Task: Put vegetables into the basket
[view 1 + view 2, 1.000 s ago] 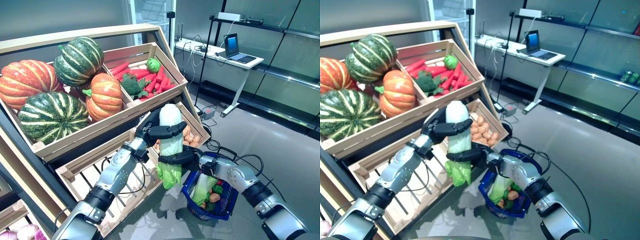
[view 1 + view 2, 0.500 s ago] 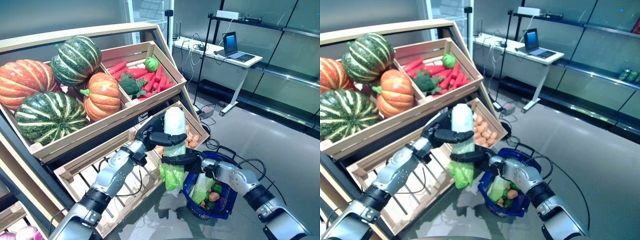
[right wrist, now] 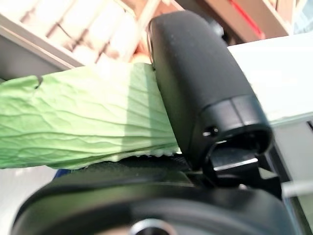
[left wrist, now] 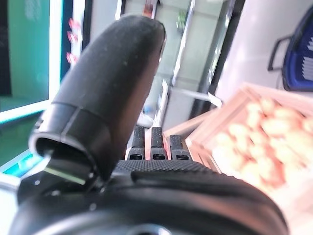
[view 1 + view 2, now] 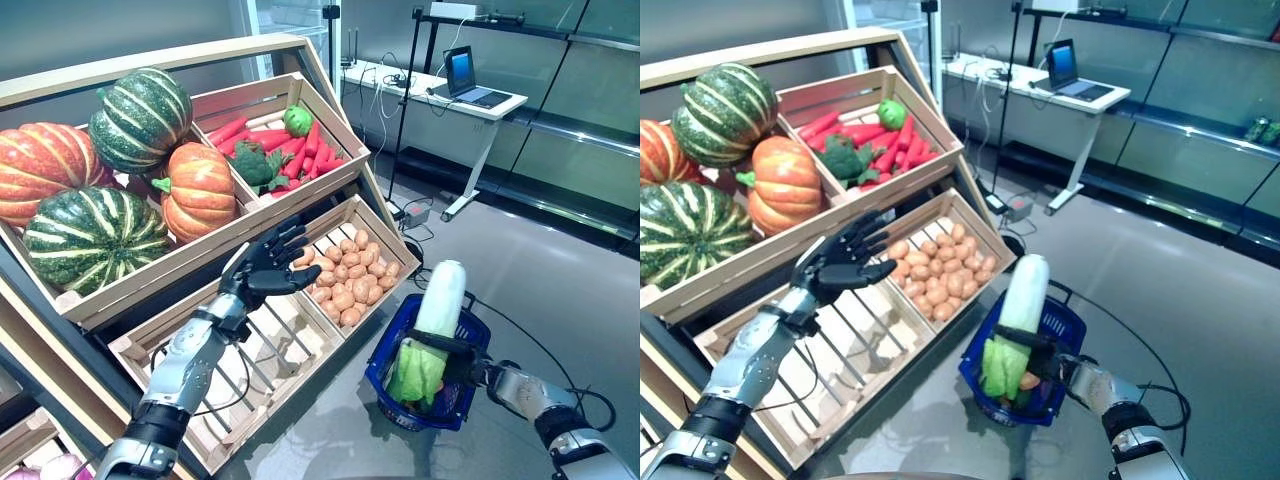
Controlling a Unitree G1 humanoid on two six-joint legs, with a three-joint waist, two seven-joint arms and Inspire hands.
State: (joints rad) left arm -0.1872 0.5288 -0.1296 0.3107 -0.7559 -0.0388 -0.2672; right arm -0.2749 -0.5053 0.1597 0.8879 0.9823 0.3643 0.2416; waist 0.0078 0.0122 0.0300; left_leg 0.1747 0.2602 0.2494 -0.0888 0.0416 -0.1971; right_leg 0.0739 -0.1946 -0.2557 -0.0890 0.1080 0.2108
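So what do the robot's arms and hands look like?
Both arms are shiny silver-grey metal tubes with black bands at the joints. Each ends in a dark, almost black hand: the left hand and the right hand. The fingers are slim and black, built in segments like a person's. Up close, the thumb is a thick, rounded black shape with a matte, slightly grainy surface.
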